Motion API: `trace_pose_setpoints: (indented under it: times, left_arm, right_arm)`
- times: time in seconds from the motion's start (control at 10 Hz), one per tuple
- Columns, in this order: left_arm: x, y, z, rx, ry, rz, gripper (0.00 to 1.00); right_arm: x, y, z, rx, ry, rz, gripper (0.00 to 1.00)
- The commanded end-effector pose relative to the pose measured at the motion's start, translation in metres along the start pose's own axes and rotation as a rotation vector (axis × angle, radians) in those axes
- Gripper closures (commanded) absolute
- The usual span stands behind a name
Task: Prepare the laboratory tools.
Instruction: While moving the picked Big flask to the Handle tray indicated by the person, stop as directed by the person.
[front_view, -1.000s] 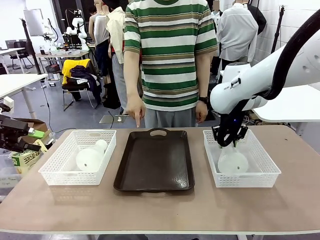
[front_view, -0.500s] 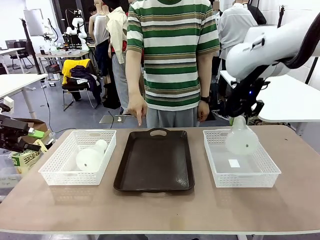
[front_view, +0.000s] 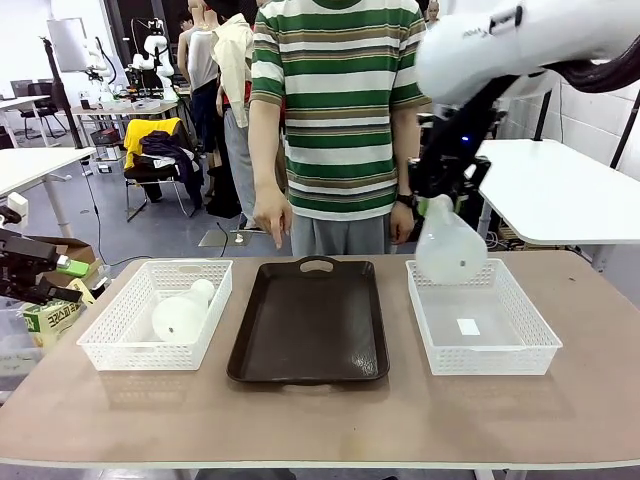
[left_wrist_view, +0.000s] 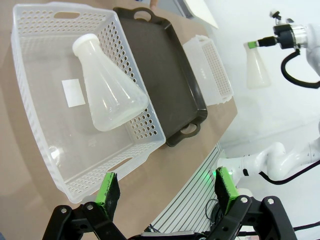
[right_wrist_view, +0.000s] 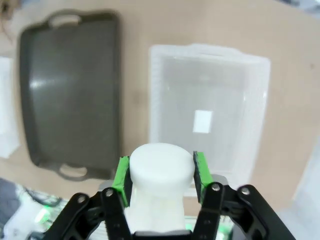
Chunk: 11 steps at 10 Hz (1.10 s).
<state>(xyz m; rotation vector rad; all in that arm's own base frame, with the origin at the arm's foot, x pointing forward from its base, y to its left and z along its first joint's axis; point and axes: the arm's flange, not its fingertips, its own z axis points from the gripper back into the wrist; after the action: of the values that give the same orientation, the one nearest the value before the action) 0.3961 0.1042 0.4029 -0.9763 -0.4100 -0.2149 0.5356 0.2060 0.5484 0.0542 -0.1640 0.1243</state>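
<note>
Front view, right side: closed with the right gripper (front_view: 438, 196), black with green pads, on the narrow neck of a translucent frosted-white plastic conical flask (front_view: 450, 255). Held in the air, wide base down and a little tilted, above the far left corner of the right white mesh plastic basket (front_view: 487, 362), apart from it. On the floor of that basket, a small white square label (front_view: 467, 326). Fingertips hard to make out here, dark against the dark wrist.

Right wrist view: both green pads pressed on the sides of the flask's white mouth. Body of the flask cut off at the bottom edge; table below blurred.

Left wrist view: opened wide with the left gripper (left_wrist_view: 165, 182), nothing between the pads, off to the left of the left white mesh plastic basket (left_wrist_view: 150, 125) and apart from it. Inside, lying on its side, a second frosted-white conical flask (left_wrist_view: 110, 95), neck toward the far side, base near the wall on the tray side; touching it or not, cannot tell.

Between the baskets, a dark brown rectangular tray (front_view: 310, 320). At the far side, a person in a striped shirt, one hand (front_view: 270, 215) pointing a finger down near the tray's far left corner.
</note>
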Motion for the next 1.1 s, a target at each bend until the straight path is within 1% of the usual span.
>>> trace_pose_setpoints:
  times: [0.0, 0.2, 0.4, 0.6, 0.8, 1.0]
  left_arm:
    - [-0.001, 0.000, 0.001, -0.006, -0.008, -0.002, 0.00]
    - [-0.001, 0.000, 0.001, -0.006, -0.008, -0.002, 0.00]
    - [-0.001, 0.000, 0.001, -0.006, -0.008, -0.002, 0.00]
    - [-0.001, 0.000, 0.001, -0.006, -0.008, -0.002, 0.00]
    - [-0.001, 0.000, 0.001, -0.006, -0.008, -0.002, 0.00]
    - [-0.001, 0.000, 0.001, -0.006, -0.008, -0.002, 0.00]
  right_arm:
    - [0.003, 0.044, 0.003, -0.025, 0.054, 0.087, 1.00]
    - [0.000, 0.095, -0.004, -0.034, 0.097, 0.145, 1.00]
    - [0.000, 0.149, -0.025, -0.072, 0.152, 0.209, 1.00]
    - [0.004, 0.193, -0.050, -0.072, 0.179, 0.264, 1.00]
    - [0.019, 0.227, -0.075, -0.062, 0.221, 0.288, 1.00]
    - [0.041, 0.245, -0.095, -0.008, 0.240, 0.302, 1.00]
